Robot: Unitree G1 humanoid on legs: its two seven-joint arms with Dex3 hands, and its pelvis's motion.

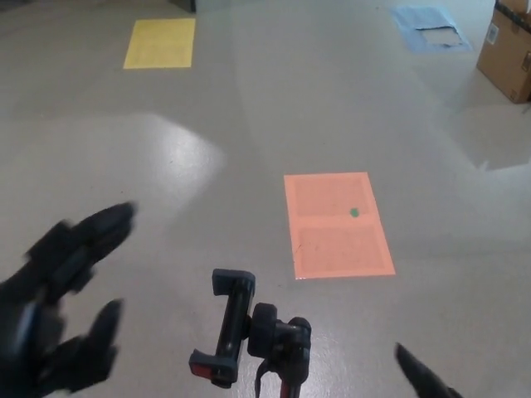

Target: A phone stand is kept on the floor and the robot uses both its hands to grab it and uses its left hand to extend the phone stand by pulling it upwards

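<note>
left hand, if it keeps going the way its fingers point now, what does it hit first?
The left hand, open, points up-right in the picture. That line passes above the phone stand toward bare floor. It looks free, though depth is unclear from one blurred view.

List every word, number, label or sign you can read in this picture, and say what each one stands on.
No text can be read anywhere.
Cardboard box: a small white label at its upper left, too small and blurred to read.
Orange sheet: only a green dot, no writing.
Yellow sheet and blue sheet: no writing visible.
Phone stand: no brand mark visible.
</note>
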